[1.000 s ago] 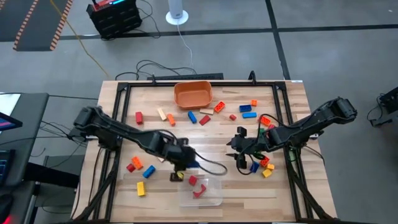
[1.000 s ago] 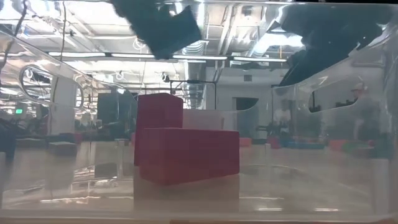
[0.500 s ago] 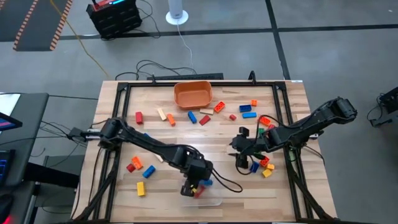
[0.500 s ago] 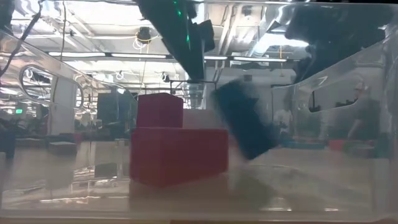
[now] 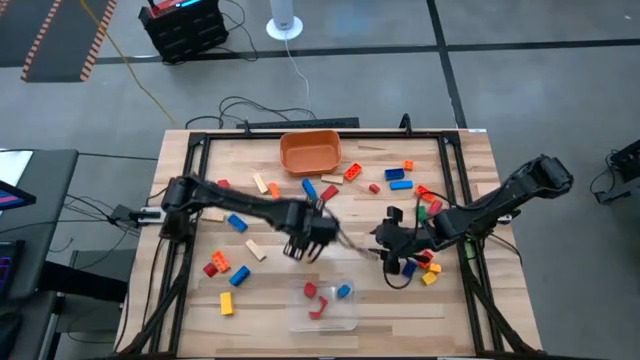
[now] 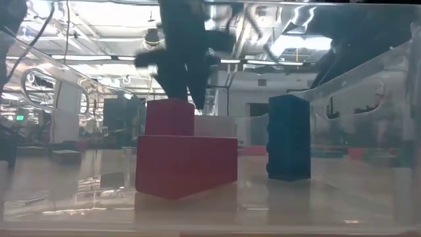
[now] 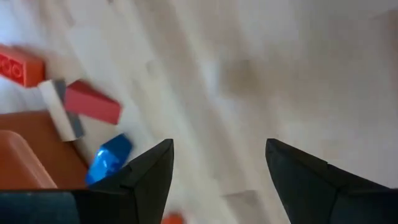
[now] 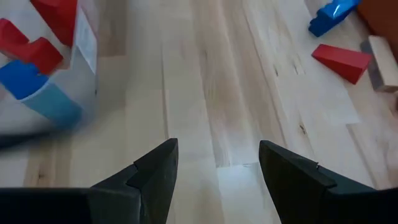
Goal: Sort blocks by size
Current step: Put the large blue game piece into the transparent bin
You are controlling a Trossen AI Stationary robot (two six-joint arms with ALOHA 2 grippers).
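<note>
The clear tub (image 5: 322,318) stands near the table's front edge. It holds two red blocks (image 5: 314,298) and a blue block (image 5: 343,291). In the low view the blue block (image 6: 288,137) stands upright on the tub floor beside the red blocks (image 6: 186,164). My left gripper (image 5: 303,245) hovers open and empty above the table's middle, on the far side of the tub; its wrist view (image 7: 219,144) shows bare wood between the fingers. My right gripper (image 5: 388,255) is open and empty (image 8: 217,143), to the right of the tub, beside a cluster of blocks (image 5: 425,265).
An orange bowl (image 5: 310,150) stands at the far middle. Loose blocks lie in front of it (image 5: 330,187), at the far right (image 5: 398,175) and at the left (image 5: 218,266). The right wrist view shows the tub (image 8: 84,37) and a red wedge (image 8: 339,61).
My left gripper went toward the near edge and down into the tub with the blue block, let it go, then rose and drew back toward the table's middle. The blue block tumbled inside the tub and now stands upright beside the red blocks.
</note>
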